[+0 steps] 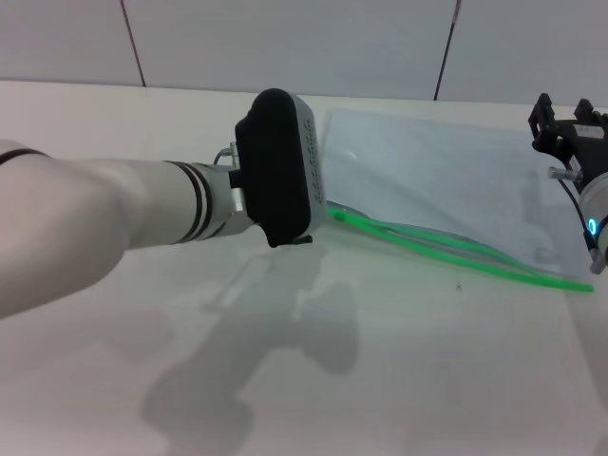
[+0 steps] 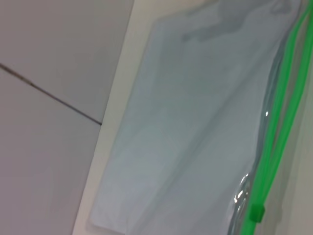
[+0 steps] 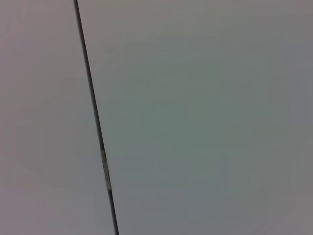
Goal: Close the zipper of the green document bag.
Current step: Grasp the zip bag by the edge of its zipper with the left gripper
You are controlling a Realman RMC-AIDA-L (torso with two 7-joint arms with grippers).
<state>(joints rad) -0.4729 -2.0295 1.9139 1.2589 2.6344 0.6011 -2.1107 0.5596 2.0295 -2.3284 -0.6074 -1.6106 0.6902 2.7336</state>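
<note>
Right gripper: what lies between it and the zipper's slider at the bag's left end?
In the head view, only the green document bag itself lies between the right gripper and the slider; nothing rests on it.

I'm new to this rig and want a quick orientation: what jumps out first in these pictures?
The left arm's black wrist housing dominates the head view, reaching across the white table to the left end of the green document bag. The bag's bright-green zipper gapes open along its near edge, its two strips apart, with the small slider visible in the left wrist view. The right claw hangs at the bag's right end.
</note>
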